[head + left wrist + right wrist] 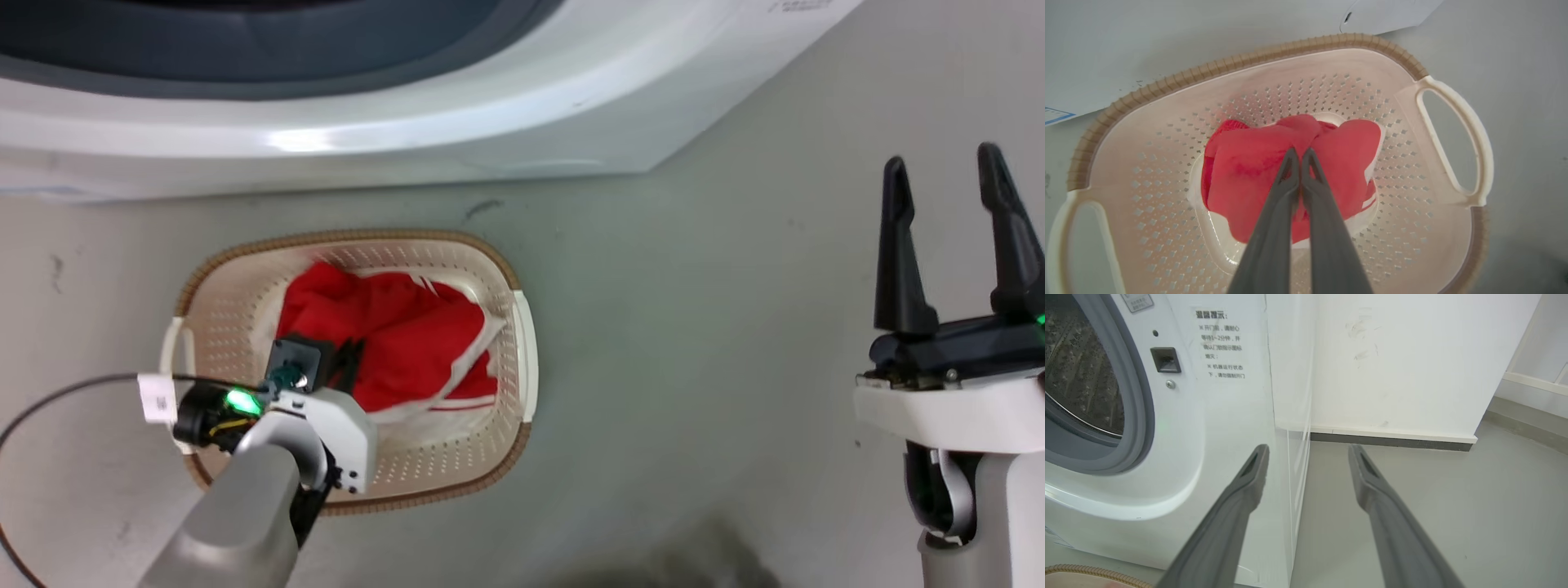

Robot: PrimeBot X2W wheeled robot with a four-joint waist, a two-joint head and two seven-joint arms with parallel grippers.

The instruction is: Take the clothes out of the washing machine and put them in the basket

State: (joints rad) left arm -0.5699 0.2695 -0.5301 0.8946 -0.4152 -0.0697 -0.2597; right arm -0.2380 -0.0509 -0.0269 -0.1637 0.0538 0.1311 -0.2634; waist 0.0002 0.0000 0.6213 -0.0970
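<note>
Left claw (1300, 152) clenched, tips together right over the red clothes (1241, 175); can't tell if any fabric is pinched. Clothes lie in the bottom of the basket (1208, 67). Right claw (943, 163) spread, empty, well off to the basket's right. Basket sits on the grey floor (694, 327), just in front of the washing machine (408, 122). White wall (1392, 355) beyond.

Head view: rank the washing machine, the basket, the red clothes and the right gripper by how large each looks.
1. washing machine, though cut off by the frame.
2. basket.
3. red clothes and right gripper: about alike. The gripper is nearer the camera, so I leave them unranked.
</note>
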